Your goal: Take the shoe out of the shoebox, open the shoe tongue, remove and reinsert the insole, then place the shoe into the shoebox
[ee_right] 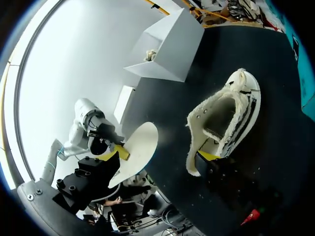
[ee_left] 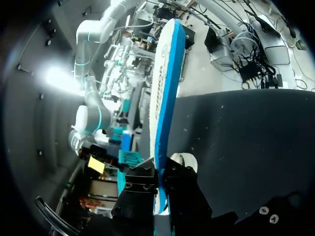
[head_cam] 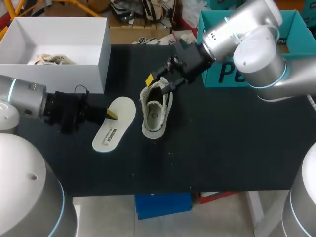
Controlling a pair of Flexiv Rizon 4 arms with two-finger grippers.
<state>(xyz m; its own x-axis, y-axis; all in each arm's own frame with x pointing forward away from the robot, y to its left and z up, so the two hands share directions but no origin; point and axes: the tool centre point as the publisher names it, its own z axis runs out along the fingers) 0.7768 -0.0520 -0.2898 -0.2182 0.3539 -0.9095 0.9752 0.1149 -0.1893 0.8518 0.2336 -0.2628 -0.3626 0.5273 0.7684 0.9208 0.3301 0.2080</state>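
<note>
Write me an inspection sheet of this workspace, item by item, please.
surface: black table, dark and matte.
job's things: white shoebox open at the back left; shoe standing on its sole, mid-table; insole out of the shoe, beside it.
clutter: beige item inside the shoebox, cannot tell what; teal box at the back right.
grippers: left gripper shut on the insole's end; right gripper open, one tip inside the shoe's heel end, the other outside it.
cables: thin black loop on the left gripper's body.
surroundings: nothing seen reaching over the table.
</note>
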